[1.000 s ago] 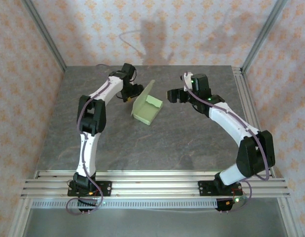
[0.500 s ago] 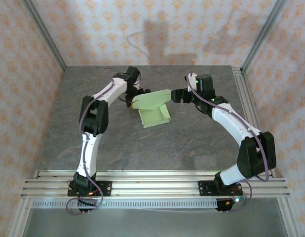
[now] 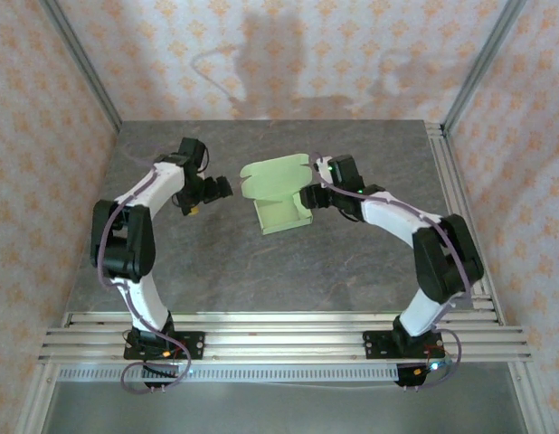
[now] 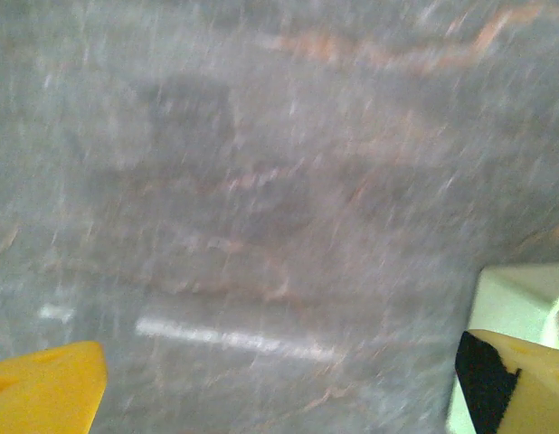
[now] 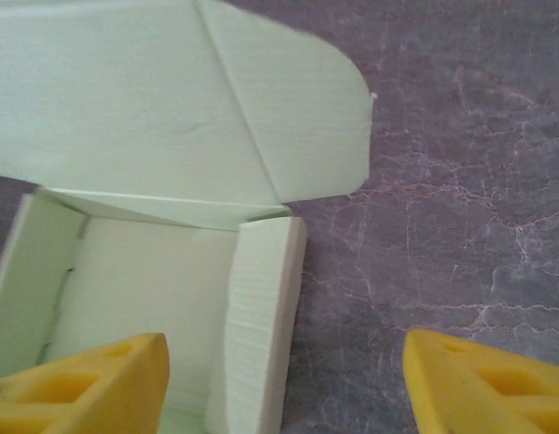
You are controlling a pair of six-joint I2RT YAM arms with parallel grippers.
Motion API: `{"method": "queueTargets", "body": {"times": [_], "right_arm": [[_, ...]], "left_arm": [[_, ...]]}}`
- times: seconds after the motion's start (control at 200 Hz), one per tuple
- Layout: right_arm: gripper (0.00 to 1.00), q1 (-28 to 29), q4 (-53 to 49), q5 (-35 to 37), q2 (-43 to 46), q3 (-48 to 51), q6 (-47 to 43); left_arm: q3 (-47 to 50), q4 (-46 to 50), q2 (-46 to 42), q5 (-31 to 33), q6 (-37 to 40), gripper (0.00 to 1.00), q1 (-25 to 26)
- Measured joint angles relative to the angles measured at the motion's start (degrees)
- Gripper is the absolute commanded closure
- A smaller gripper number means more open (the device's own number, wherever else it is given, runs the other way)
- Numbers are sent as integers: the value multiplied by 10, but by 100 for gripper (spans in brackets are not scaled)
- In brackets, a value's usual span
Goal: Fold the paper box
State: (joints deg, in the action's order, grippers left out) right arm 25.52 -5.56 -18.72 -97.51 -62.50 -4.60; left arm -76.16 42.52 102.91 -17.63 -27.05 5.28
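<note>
The paper box (image 3: 281,217) is a pale green open tray in the middle of the table, with its rounded lid flap (image 3: 275,175) standing up at the far side. My left gripper (image 3: 216,188) hangs open to the left of the box, apart from it. In the blurred left wrist view its yellow fingertips (image 4: 516,380) stand wide apart, with a box corner (image 4: 519,294) at the right edge. My right gripper (image 3: 308,197) is open at the box's right side. Its fingers (image 5: 80,389) straddle the box's right wall (image 5: 261,307), one over the tray and one over the table.
The grey marbled table (image 3: 352,262) runs bare around the box. An aluminium rail (image 3: 279,330) crosses the near edge by the arm bases. Patterned walls and metal posts (image 3: 80,68) close in the back and sides.
My left gripper has drawn back to the left, away from the lid flap. My right gripper has come down and left to the box's right wall. The lid has swung further back.
</note>
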Motion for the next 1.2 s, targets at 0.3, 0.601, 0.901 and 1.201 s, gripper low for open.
{"method": "queueTargets", "body": {"times": [0.3, 0.601, 0.901, 1.201], "right_arm": [[61, 22, -13, 25, -79, -51, 18], [74, 38, -37, 62, -121, -76, 20], [90, 53, -47, 109, -124, -76, 6], [100, 57, -51, 126, -120, -78, 2]], "left_arm": [[131, -14, -90, 14, 6, 0, 1], [134, -15, -92, 14, 24, 0, 1], [144, -20, -99, 13, 30, 0, 1], [187, -46, -135, 21, 19, 0, 1]]}}
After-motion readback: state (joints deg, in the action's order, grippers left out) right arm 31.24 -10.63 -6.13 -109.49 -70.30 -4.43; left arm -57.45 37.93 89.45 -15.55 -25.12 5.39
